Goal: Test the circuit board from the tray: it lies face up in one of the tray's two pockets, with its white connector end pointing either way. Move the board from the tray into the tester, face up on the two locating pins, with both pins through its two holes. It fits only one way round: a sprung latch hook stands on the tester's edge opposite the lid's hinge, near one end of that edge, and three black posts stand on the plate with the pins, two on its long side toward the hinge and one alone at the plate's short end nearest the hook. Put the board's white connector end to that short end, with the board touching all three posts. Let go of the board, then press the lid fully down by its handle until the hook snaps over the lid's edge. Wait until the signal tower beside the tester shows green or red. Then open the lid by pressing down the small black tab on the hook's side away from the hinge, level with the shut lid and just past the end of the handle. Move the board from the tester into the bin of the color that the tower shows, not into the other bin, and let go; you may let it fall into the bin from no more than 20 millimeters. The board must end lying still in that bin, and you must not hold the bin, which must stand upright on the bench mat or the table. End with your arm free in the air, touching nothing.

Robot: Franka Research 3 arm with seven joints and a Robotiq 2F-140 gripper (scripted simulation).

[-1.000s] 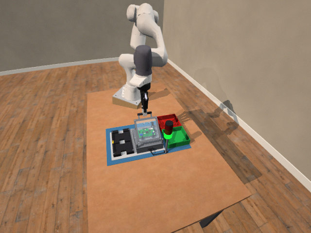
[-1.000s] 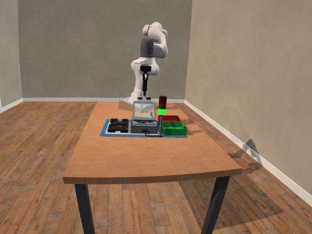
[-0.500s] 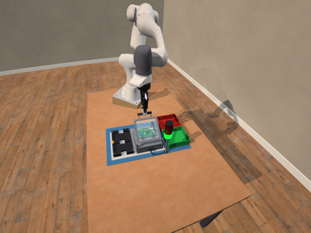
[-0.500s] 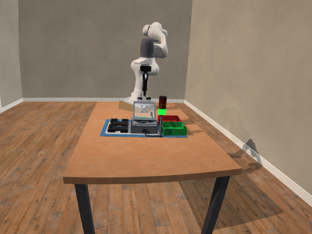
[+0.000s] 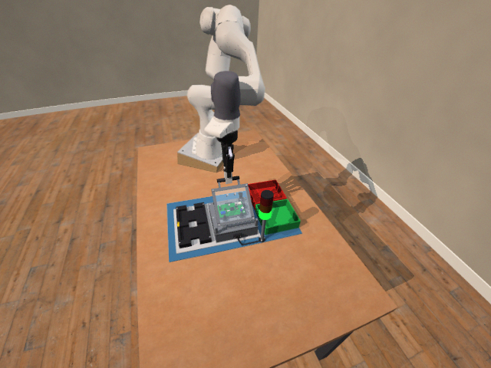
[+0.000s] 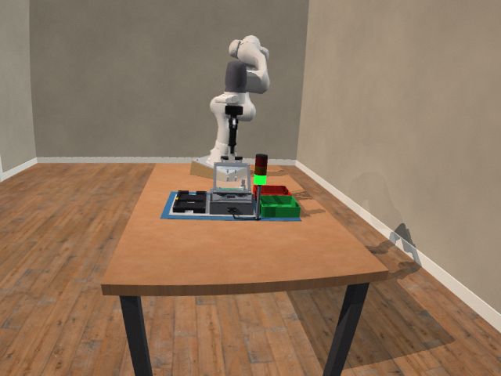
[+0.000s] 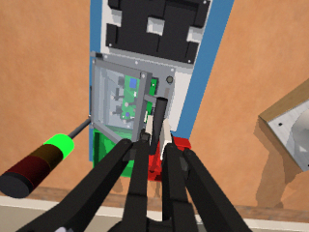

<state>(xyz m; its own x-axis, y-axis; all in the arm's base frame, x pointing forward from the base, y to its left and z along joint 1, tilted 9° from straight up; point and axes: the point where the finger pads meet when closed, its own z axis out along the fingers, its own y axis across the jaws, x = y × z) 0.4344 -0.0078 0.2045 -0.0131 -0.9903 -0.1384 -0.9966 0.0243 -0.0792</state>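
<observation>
Matt wooden table (image 6: 243, 258), clear lid (image 5: 232, 205), glossy plastic green bin (image 5: 291, 225), smooth white arm (image 5: 234, 43)

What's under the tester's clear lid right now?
Under the raised transparent lid the green circuit board lies on the grey tester plate. Pins, posts and holes are too small to tell. The end effector grips the lid's black handle.

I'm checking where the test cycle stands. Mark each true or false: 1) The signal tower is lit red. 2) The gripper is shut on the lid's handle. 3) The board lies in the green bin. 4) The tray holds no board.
1) False: the signal tower glows green.
2) True: the gripper is clamped on the handle of the lid, which is tilted up.
3) False: the board lies in the tester, seen through the lid.
4) True: both pockets of the tray are vacant.
</observation>
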